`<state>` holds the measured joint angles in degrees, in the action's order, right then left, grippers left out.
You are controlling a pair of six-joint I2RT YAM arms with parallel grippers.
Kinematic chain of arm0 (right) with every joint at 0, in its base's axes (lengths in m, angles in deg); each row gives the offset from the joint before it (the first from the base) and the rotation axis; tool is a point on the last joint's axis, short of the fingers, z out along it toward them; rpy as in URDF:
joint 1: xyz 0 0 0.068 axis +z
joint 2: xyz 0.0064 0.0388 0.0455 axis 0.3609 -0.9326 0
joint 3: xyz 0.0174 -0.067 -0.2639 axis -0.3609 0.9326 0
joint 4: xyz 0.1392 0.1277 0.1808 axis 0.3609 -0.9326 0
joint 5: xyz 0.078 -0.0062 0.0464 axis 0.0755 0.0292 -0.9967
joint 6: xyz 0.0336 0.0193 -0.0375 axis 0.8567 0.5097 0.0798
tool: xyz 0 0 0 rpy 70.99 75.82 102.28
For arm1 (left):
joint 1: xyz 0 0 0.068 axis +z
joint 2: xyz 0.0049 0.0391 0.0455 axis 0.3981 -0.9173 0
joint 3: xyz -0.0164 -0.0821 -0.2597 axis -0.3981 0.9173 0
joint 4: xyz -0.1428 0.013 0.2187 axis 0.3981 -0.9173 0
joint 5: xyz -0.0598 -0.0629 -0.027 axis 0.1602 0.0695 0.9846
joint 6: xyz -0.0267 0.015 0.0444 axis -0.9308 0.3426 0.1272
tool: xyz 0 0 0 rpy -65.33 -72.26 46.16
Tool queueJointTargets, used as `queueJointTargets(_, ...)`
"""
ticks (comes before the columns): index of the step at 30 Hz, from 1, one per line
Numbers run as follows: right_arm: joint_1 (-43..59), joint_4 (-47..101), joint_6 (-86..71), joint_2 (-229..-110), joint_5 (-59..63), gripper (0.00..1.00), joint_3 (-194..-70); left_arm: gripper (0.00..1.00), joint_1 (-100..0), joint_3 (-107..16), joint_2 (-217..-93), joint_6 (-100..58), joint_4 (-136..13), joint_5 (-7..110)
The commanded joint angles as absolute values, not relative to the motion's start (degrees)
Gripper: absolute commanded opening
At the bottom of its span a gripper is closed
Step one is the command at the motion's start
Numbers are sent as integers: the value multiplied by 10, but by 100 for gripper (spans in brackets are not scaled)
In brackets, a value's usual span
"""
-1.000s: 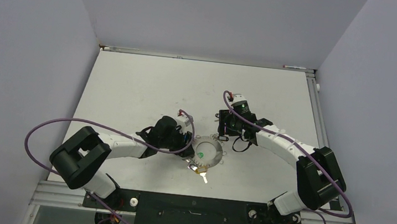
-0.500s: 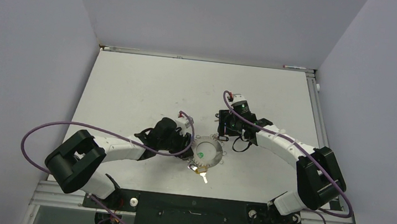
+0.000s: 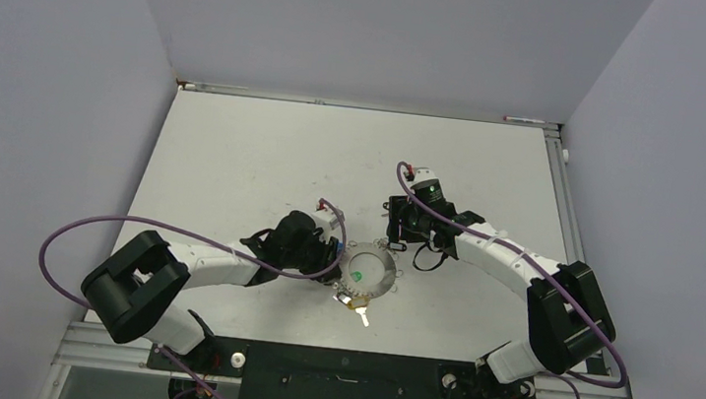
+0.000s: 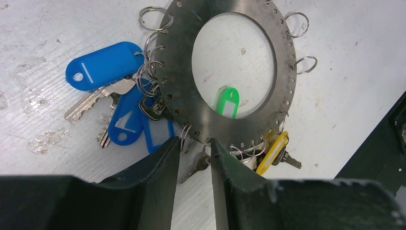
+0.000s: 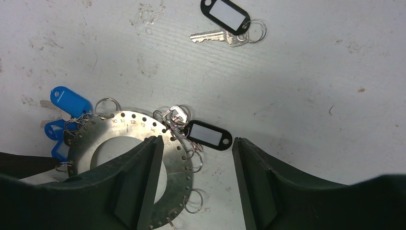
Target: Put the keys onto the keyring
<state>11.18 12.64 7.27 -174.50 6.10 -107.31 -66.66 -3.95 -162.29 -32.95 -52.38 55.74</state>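
Left gripper (image 4: 194, 143): jaws narrowly apart astride a key (image 4: 196, 165) at the keyring (image 4: 174, 72) rim, nothing visibly clamped. Right gripper (image 5: 195, 143): wide, empty, over the keyring, clear of the table (image 3: 236, 148). Risk: closing pinches the rim too, dragging keyring and keys (image 4: 103, 64).

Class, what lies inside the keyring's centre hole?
A green tag lies on the bare white table inside the keyring. Its lower end meets the ring's inner edge; any key on it is covered.
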Motion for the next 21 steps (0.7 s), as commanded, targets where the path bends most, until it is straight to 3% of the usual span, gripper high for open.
queueJointTargets(1, 117, 133, 68, -1732, 59, 57, -1072, 25, -672, -40, -1630, -322, -518, 538)
queueJointTargets(7, 118, 131, 67, -1731, 59, 56, -1073, 15, -677, -40, -1639, -317, -515, 522)
queueJointTargets(11, 118, 130, 67, -1731, 60, 56, -1073, 0, -679, -43, -1650, -313, -517, 509)
queueJointTargets(21, 119, 126, 65, -1727, 62, 56, -1073, 0, -693, -14, -1603, -294, -486, 469)
